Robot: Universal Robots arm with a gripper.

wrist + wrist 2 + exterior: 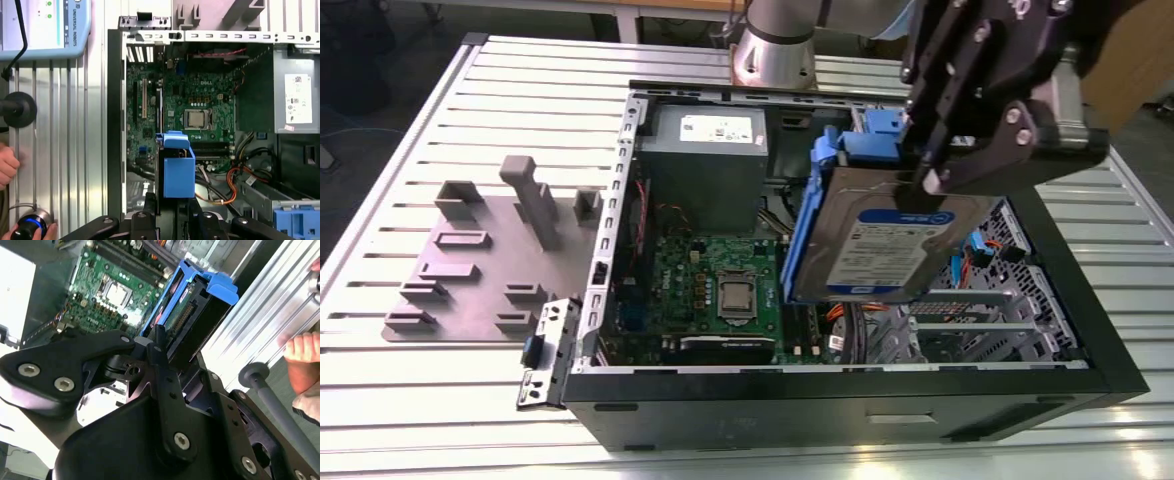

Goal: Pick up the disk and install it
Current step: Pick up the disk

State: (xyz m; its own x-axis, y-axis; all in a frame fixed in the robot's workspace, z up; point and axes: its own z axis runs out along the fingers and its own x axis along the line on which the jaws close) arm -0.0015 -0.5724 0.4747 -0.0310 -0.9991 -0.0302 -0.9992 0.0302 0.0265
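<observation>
The disk (881,250) is a silver hard drive with a white-and-blue label and blue side rails. It hangs on edge, tilted, above the open computer case (854,375). My gripper (927,180) is shut on its upper edge. In the second wrist view the black fingers (160,350) clamp the disk (192,305), with its blue end piece pointing away from me. The first wrist view looks down the disk's blue end (177,165) onto the motherboard (200,115) below, with my gripper (175,212) behind it.
Inside the case are a grey power supply box (707,150), orange cables (225,185) and a blue plastic piece (295,222) by the drive bay. A grey fixture plate (480,270) lies at the exterior view's left. A person's hand (300,350) rests beside the slatted table.
</observation>
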